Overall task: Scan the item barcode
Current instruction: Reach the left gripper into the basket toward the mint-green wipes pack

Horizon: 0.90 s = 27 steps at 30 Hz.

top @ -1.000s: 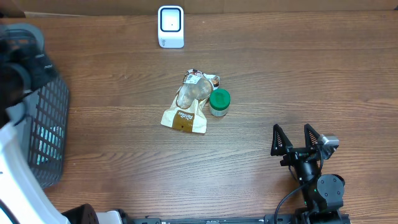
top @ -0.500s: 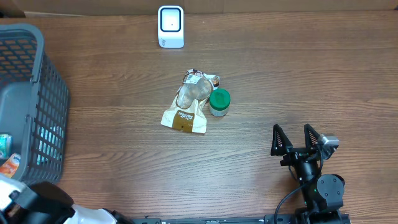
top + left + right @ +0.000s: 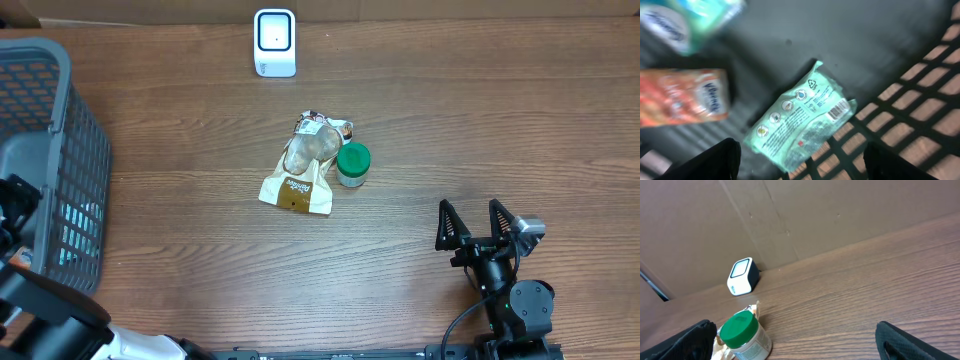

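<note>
Packet (image 3: 799,121) flat, long axis diagonal, barcode (image 3: 839,109) right end.

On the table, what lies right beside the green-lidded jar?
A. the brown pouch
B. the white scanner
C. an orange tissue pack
A: overhead, the brown pouch lies right beside the green-lidded jar, while the white scanner stands apart near the far edge.

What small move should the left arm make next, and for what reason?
Probably lower the left gripper onto the green packet and close on it. Its fingers stand open and hold nothing. The packet lies loose on the floor of the basket, partly between them, with its barcode facing up. The scanner stands outside the basket, so the packet must be lifted first.
</note>
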### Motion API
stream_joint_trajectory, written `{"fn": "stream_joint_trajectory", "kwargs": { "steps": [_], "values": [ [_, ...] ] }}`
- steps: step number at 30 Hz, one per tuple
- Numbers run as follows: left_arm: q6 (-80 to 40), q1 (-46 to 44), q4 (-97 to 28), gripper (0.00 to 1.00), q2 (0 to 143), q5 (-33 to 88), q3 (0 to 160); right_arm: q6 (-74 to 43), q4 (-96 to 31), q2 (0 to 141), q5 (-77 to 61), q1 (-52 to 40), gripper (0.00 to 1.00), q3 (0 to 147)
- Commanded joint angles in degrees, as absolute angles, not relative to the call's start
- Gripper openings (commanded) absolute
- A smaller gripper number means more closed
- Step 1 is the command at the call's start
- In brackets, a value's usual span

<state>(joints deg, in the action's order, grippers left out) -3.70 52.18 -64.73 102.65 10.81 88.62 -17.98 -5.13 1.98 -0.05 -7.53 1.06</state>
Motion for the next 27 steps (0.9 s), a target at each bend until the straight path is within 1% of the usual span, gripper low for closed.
{"fn": "stream_joint_trajectory", "kwargs": {
  "steps": [1, 5, 13, 14, 15, 17, 19, 21, 23, 27],
  "values": [
    [3.68, 52.34, -63.86, 0.80, 107.92, 14.83, 86.59, -17.72, -4.75, 1.45, -0.32, -7.33, 1.00, 0.47],
    [4.71, 51.77, -63.99, 0.78, 113.10, 15.07, 86.59, -17.72, -4.75, 1.45, -0.32, -7.33, 1.00, 0.47],
    [4.75, 50.11, -63.66, 0.78, 120.84, 14.85, 86.59, -17.72, -4.75, 1.45, -0.32, -7.33, 1.00, 0.47],
    [4.75, 49.91, -63.59, 0.75, 121.56, 14.85, 86.59, -17.74, -4.75, 1.45, -0.32, -7.33, 1.00, 0.47],
    [4.75, 49.80, -63.57, 0.70, 121.95, 14.85, 86.59, -17.72, -4.75, 1.45, -0.32, -7.33, 1.00, 0.47],
    [4.75, 49.54, -63.57, 0.55, 122.52, 14.61, 86.59, -17.72, -4.75, 1.45, -0.32, -7.33, 1.00, 0.47],
    [4.73, 49.45, -63.57, 0.28, 122.48, 14.00, 86.63, -17.72, -4.75, 1.45, -0.32, -7.33, 1.00, 0.47],
    [4.51, 49.47, -63.94, 0.10, 122.41, 12.93, 86.96, -17.72, -4.75, 1.45, -0.32, -7.33, 1.00, 0.47],
    [3.11, 49.47, -64.73, 0.04, 122.34, 11.14, 87.48, -17.74, -4.75, 1.45, -0.32, -7.33, 1.00, 0.47],
    [1.04, 49.47, -67.96, 0.04, 121.62, 9.43, 91.09, -17.74, -4.75, 1.45, -0.32, -7.33, 1.00, 0.47]
  ]
}}
